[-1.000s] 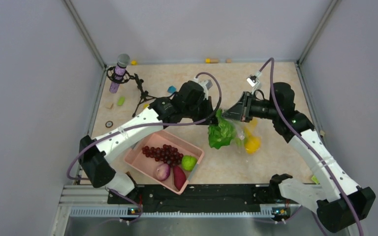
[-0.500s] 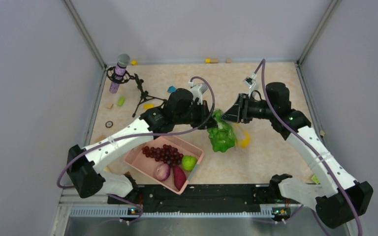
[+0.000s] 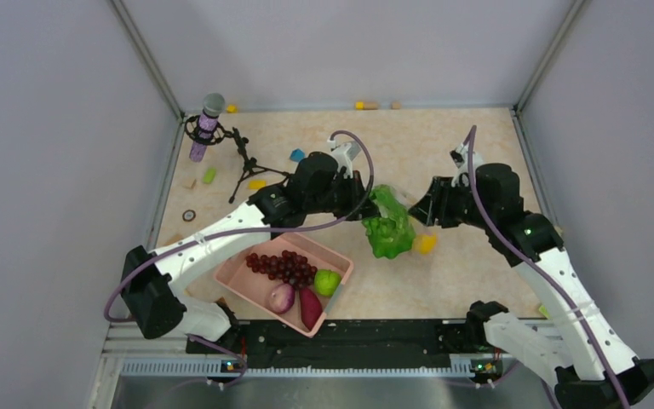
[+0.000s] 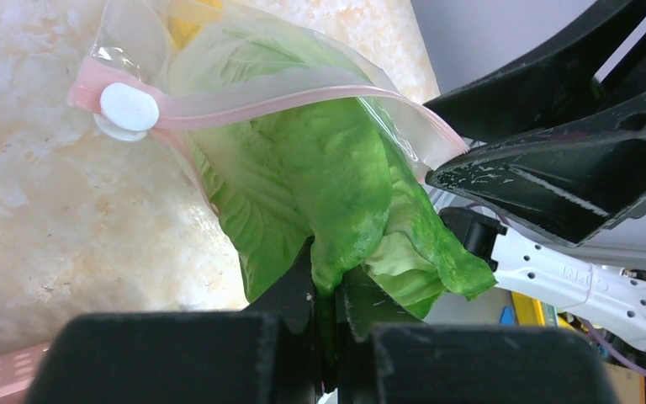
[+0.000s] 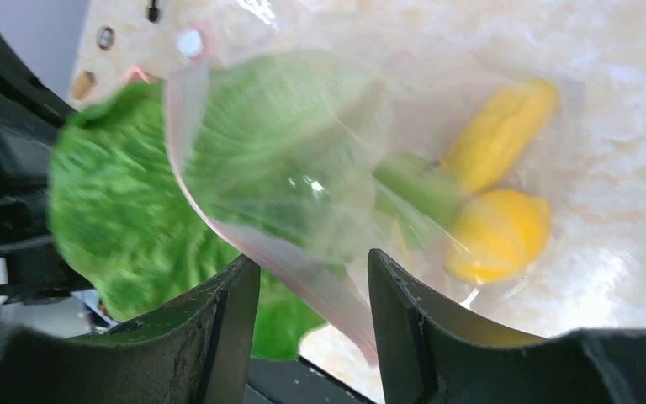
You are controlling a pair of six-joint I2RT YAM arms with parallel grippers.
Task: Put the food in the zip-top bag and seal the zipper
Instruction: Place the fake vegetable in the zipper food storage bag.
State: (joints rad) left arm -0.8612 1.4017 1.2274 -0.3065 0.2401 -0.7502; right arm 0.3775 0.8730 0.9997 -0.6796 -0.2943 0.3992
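Centrally lies the zip-top bag [image 5: 328, 143], probably limp and slippery, a lemon [image 5: 500, 231] inside. Soft, light lettuce [image 4: 328, 185] sits halfway through its mouth, pinched by our left gripper [image 4: 326, 282]. Our right gripper [image 5: 313, 269] stands parted astride the film; we judge the firmer zipper [image 4: 261, 105] the best hold.

A clear zip-top bag [image 3: 396, 230], pink plastic basket [image 3: 237, 274], black microphone tripod [image 3: 244, 164] and small coloured blocks [image 3: 297, 155] are borne by the beige marbled tabletop [image 3: 443, 281].

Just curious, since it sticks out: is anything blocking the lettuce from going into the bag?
Nothing visible does. The lettuce, pinched in the left tool, is already partway through the zip-top bag's open mouth; the banana and lemon lie deeper inside.
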